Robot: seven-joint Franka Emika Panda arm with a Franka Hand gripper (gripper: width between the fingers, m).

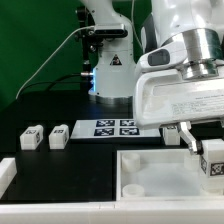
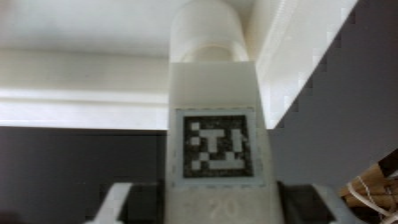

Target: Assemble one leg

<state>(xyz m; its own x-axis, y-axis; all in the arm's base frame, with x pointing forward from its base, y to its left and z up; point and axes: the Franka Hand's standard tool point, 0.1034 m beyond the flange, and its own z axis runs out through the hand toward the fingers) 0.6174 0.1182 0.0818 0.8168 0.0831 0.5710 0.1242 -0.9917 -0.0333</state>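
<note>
My gripper is shut on a leg, a small white block with a black-and-white marker, and holds it over the far right part of the large white tray. In the wrist view the leg stands between my dark finger pads, its rounded end pointing down at the tray's corner. My gripper closes on its upper end. I cannot tell whether the leg's tip touches the tray. Two more legs lie on the black table at the exterior view's left.
The marker board lies flat in the middle, behind the tray. A white part's edge shows at the exterior view's near left. A microscope-like stand and a cable stand at the back. The arm's body fills the upper right.
</note>
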